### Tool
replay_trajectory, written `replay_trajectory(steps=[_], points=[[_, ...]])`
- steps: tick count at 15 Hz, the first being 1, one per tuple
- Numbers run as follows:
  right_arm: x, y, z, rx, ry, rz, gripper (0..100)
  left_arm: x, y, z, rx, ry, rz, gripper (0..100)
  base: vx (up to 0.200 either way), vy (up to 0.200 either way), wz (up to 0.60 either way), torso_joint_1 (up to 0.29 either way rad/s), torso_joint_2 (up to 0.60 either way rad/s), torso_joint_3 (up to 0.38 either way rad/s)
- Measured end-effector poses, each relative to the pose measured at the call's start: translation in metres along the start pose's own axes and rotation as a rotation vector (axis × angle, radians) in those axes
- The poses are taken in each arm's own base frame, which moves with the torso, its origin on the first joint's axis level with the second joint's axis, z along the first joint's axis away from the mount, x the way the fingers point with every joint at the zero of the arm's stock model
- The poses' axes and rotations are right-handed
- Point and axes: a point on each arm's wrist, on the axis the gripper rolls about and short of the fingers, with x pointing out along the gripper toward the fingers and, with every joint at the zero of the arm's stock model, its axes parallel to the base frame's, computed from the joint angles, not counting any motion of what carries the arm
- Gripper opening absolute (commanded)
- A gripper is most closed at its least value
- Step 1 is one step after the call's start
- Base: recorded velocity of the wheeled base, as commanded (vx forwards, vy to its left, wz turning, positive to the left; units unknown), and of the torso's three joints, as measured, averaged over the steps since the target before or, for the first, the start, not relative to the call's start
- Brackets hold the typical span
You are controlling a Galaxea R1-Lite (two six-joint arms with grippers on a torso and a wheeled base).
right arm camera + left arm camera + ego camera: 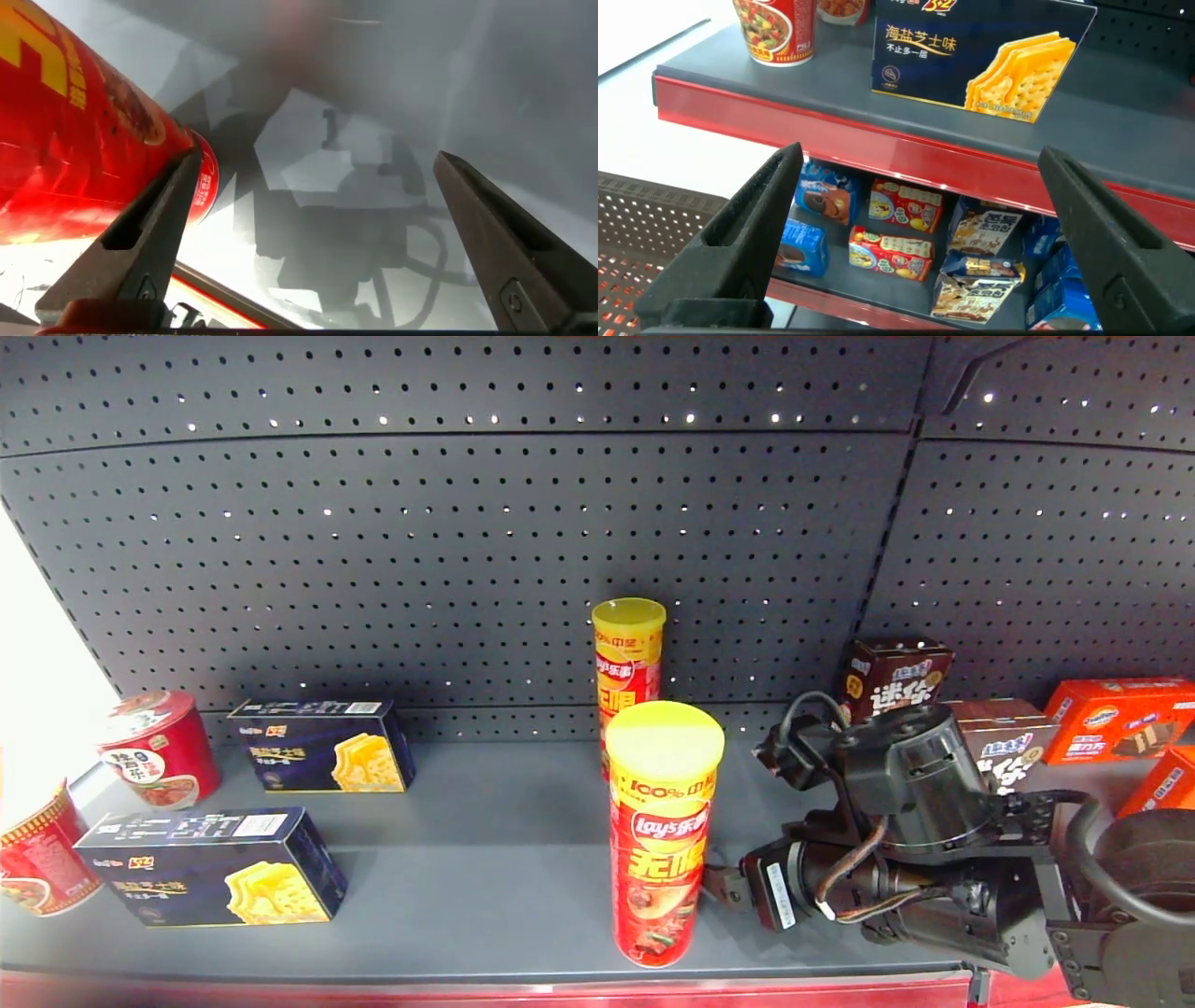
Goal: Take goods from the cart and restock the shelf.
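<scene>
Judging the chip can [658,840] set upright on the shelf [485,859] so its label faces shoppers, we hold our right hand [318,159] just beside the can, spread wide, empty.

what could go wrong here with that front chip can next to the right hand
1. The front chip can is tall, narrow and stands near the front edge of the shelf. The right hand is open with one finger close by the can's base, so a sideways brush might tip it off the shelf.
2. If it tips backward instead, it could knock the rear can standing just behind it.
</scene>
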Motion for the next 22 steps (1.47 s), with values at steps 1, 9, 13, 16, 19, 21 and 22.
replay_trajectory(steps=[1, 9, 13, 16, 19, 21, 22], points=[[0.001, 0.001, 0.0, -0.002, -0.001, 0.003, 100, 0.0, 0.0, 0.0, -0.004, 0.0, 0.0, 100, 0.0, 0.0, 0.0, 0.0, 0.0, 0.0], [0.005, 0.004, -0.002, -0.008, 0.009, 0.006, 100, 0.0, 0.0, 0.0, -0.02, 0.001, -0.001, 100, 0.0, 0.0, 0.0, 0.0, 0.0, 0.0], [0.003, 0.002, -0.007, -0.009, 0.023, -0.002, 100, 0.0, 0.0, 0.0, -0.021, 0.001, -0.001, 100, 0.0, 0.0, 0.0, 0.0, 0.0, 0.0], [-0.002, -0.001, -0.004, 0.0, 0.007, -0.003, 100, 0.0, 0.0, 0.0, -0.023, 0.0, 0.001, 100, 0.0, 0.0, 0.0, 0.0, 0.0, 0.0], [-0.012, -0.006, -0.003, 0.009, -0.012, -0.005, 100, 0.0, 0.0, 0.0, -0.042, 0.001, -0.001, 100, 0.0, 0.0, 0.0, 0.0, 0.0, 0.0], [-0.016, -0.009, -0.004, 0.013, -0.019, -0.008, 100, 0.0, 0.0, 0.0, -0.044, 0.0, 0.0, 100, 0.0, 0.0, 0.0, 0.0, 0.0, 0.0], [-0.018, -0.009, -0.004, 0.013, -0.022, -0.006, 100, 0.0, 0.0, 0.0, -0.043, 0.0, 0.0, 100, 0.0, 0.0, 0.0, 0.0, 0.0, 0.0]])
